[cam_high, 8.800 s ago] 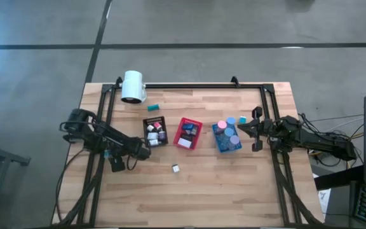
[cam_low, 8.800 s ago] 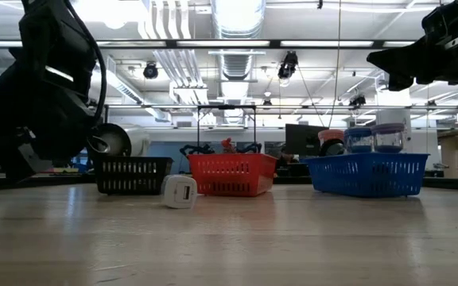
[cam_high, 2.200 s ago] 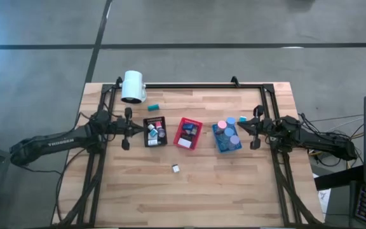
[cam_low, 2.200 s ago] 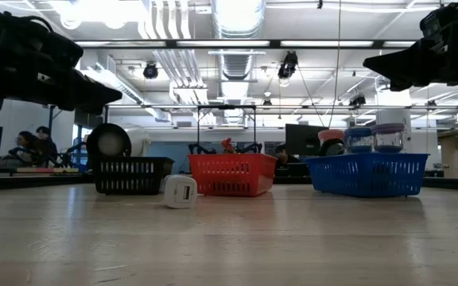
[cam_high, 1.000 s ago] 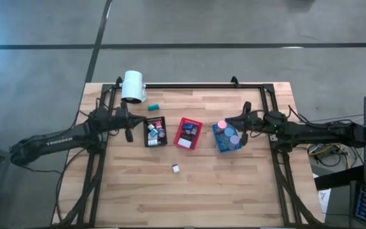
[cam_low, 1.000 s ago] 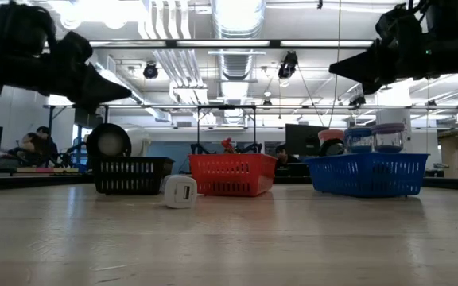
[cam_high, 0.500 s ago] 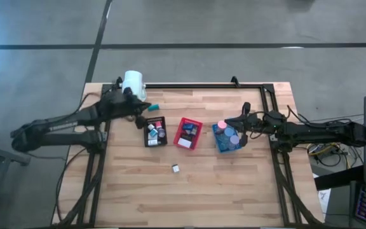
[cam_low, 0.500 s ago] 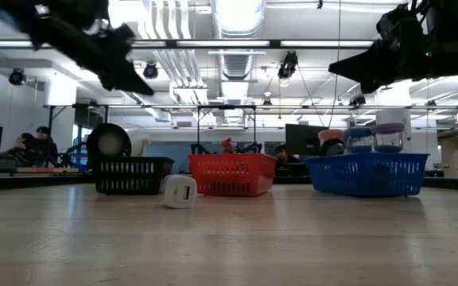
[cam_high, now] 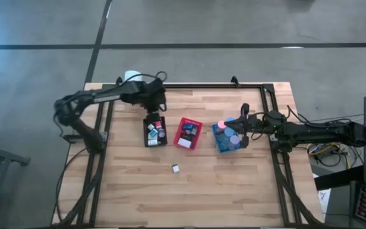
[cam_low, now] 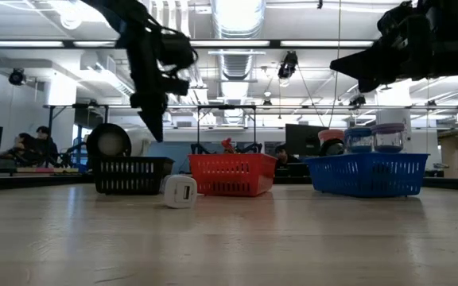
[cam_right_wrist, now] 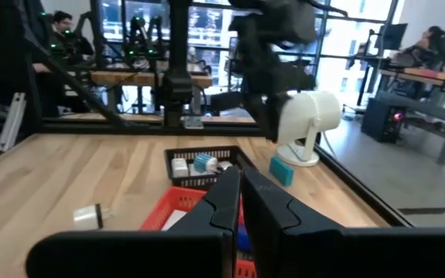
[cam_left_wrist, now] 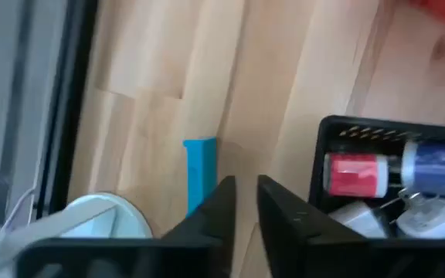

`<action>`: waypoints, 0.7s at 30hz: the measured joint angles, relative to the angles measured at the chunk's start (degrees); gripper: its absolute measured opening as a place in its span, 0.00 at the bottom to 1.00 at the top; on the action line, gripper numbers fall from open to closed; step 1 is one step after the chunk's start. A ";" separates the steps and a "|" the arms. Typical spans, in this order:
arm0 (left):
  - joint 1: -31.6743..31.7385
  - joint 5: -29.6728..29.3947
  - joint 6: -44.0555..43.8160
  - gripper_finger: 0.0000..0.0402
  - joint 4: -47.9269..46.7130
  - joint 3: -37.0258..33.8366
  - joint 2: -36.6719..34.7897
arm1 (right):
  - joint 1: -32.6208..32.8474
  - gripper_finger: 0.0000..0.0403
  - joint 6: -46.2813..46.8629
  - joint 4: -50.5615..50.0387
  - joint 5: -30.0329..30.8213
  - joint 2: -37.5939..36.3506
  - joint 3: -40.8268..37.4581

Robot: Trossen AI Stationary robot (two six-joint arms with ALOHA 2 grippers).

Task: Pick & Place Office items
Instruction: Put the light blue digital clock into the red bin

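Note:
A teal block (cam_left_wrist: 200,168) lies flat on the wood near the far left, between the big white cylinder (cam_right_wrist: 307,122) and the black tray (cam_high: 146,135). My left gripper (cam_left_wrist: 246,197) points down well above the table beside that block. A narrow gap shows between its fingers, and it touches nothing. A small white block (cam_high: 176,168) rests on the table nearer the front. The black, red (cam_high: 188,132) and blue (cam_high: 226,138) trays hold other small pieces. My right gripper (cam_right_wrist: 240,181) hangs level and shut over the blue tray's right end, holding nothing.
A black frame rail (cam_high: 202,85) runs along the far edge, with more rails down both sides. The left arm hides most of the white cylinder in the high view. Bare wood stretches across the near half of the table (cam_high: 189,197). People sit in the room behind.
My left arm has swung from the table's left side toward the far edge and to the right, past the white cylinder. Its gripper has tipped from level to pointing steeply down and now stands over the spot beside the black tray's far end.

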 joint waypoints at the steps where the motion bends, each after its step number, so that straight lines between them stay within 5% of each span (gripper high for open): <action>1: 0.28 0.12 1.09 0.18 -1.41 1.60 1.91 | 0.00 0.03 0.04 -0.02 -0.49 0.02 0.00; 10: 5.31 0.10 5.57 0.49 -6.52 8.20 12.72 | 0.00 0.03 -0.27 -0.05 -0.97 0.02 -0.50; 21: 7.66 2.12 9.84 0.49 -3.47 8.49 17.16 | 0.00 0.03 -1.40 0.00 -0.86 0.02 -1.03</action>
